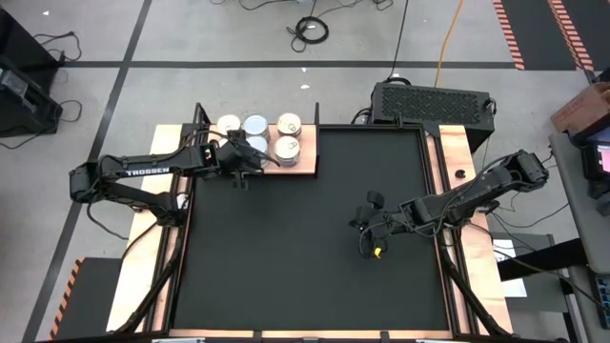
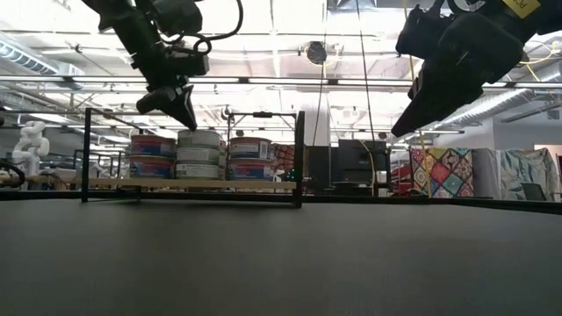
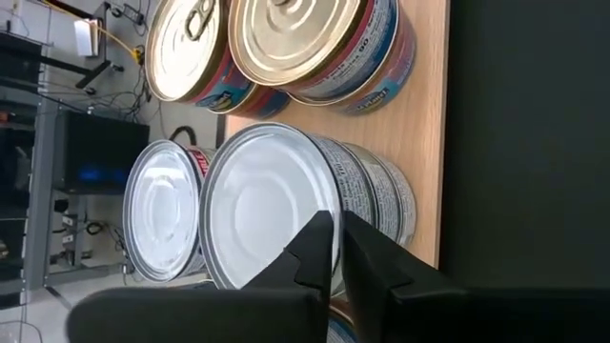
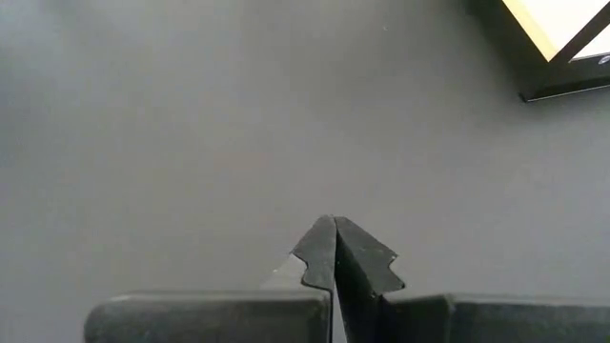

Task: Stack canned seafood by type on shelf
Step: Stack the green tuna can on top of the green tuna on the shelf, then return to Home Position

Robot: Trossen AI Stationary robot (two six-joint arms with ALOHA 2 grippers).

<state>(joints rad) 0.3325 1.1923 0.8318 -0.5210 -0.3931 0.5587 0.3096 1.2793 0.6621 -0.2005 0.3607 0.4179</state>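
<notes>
On the shelf [image 1: 307,162], a light wood board at the far left edge of the black mat [image 1: 305,238] on the surface, the canned seafood [image 1: 257,135] stands upright in short stacks, flat tops up. Tops are cream-white, silvery or gold-toned with pull tabs; some sides carry red and blue labels. Just above the nearest silvery stack hangs the left gripper [image 3: 334,250], fingers pressed together, empty. Over the bare mat at right, the right gripper [image 4: 334,250] is likewise closed on nothing.
</notes>
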